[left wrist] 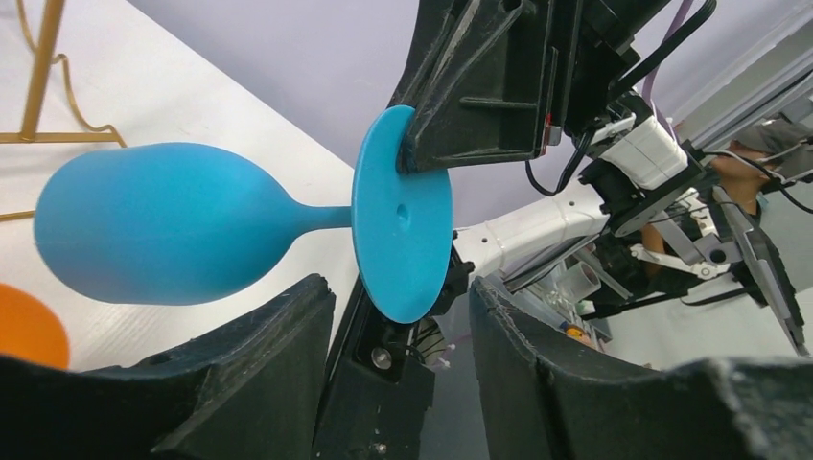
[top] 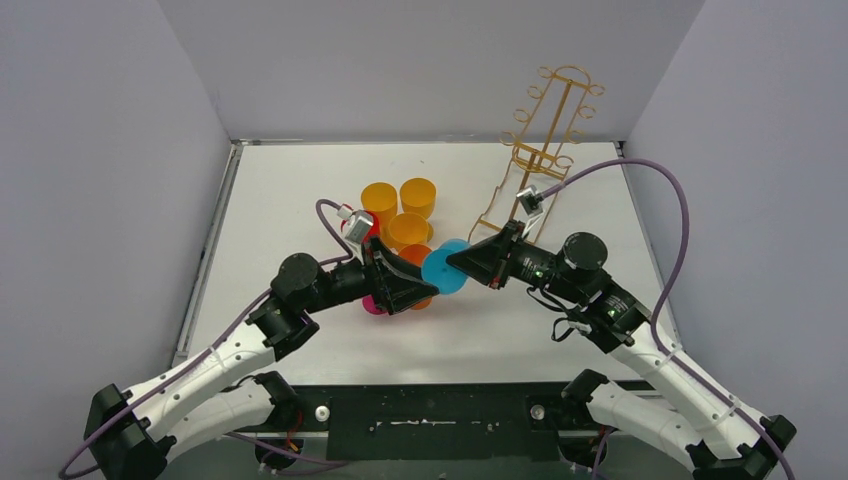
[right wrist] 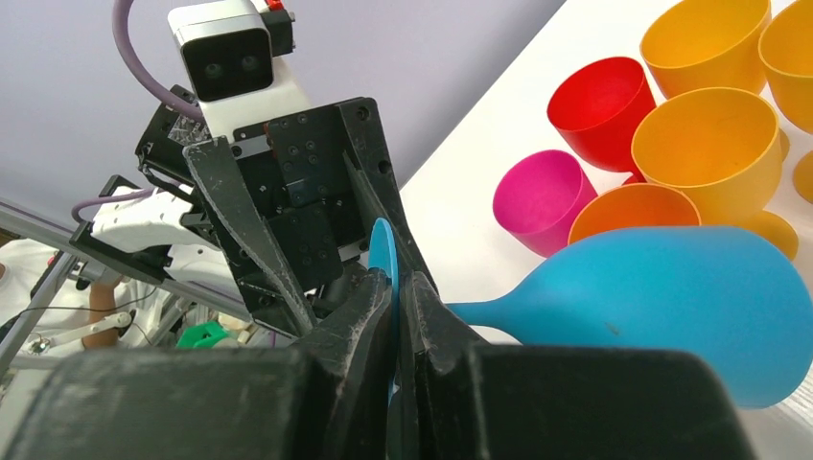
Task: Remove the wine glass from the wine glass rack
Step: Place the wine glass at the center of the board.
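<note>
- In the top external view, the wine glass [top: 445, 268] is seen off the wine glass rack [top: 545, 130], held sideways above the table between both arms.
- In the right wrist view, the right gripper [right wrist: 396, 287] is shown clamped on the glass's round foot, with coloured cups [right wrist: 705, 144] behind.
- In the left wrist view, the left gripper [left wrist: 403, 297] fingers are seen apart, with the foot between them.
</note>
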`<move>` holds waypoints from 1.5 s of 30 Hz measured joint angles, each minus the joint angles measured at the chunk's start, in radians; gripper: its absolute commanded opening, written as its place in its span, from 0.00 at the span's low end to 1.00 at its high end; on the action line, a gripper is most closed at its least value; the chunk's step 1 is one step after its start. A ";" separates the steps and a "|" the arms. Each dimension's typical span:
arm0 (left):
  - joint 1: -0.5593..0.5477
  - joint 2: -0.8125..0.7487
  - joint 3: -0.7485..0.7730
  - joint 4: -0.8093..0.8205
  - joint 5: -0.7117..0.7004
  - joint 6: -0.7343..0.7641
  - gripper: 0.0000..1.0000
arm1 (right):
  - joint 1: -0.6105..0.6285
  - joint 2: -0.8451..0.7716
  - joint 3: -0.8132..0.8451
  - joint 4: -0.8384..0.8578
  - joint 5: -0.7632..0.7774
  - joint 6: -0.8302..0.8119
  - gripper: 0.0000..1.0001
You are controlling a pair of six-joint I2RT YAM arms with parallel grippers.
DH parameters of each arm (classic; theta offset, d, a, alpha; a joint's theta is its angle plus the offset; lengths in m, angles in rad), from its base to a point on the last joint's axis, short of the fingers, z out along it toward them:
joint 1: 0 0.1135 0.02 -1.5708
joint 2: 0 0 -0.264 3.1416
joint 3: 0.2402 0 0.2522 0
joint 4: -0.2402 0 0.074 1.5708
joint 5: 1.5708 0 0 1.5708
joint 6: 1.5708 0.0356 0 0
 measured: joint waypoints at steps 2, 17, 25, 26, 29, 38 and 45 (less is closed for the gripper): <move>-0.018 0.021 0.000 0.026 -0.004 -0.014 0.41 | 0.001 -0.003 0.008 -0.015 0.003 -0.002 0.00; -0.058 0.075 -0.010 0.149 -0.012 -0.067 0.19 | 0.006 -0.055 0.008 -0.058 0.023 -0.009 0.00; -0.058 0.135 -0.011 0.273 0.028 -0.147 0.05 | 0.006 -0.056 0.008 -0.040 -0.010 -0.010 0.00; -0.058 0.135 -0.011 0.277 0.029 -0.153 0.04 | 0.006 -0.059 0.008 -0.039 -0.012 -0.010 0.00; -0.059 0.130 -0.011 0.297 0.035 -0.175 0.00 | 0.009 -0.071 0.006 -0.020 -0.016 -0.018 0.00; -0.066 0.117 -0.013 0.293 0.045 -0.169 0.00 | 0.015 -0.079 0.001 -0.010 -0.032 -0.016 0.18; -0.093 0.087 -0.031 0.287 0.020 -0.112 0.00 | 0.019 -0.103 0.002 -0.049 -0.006 -0.023 0.41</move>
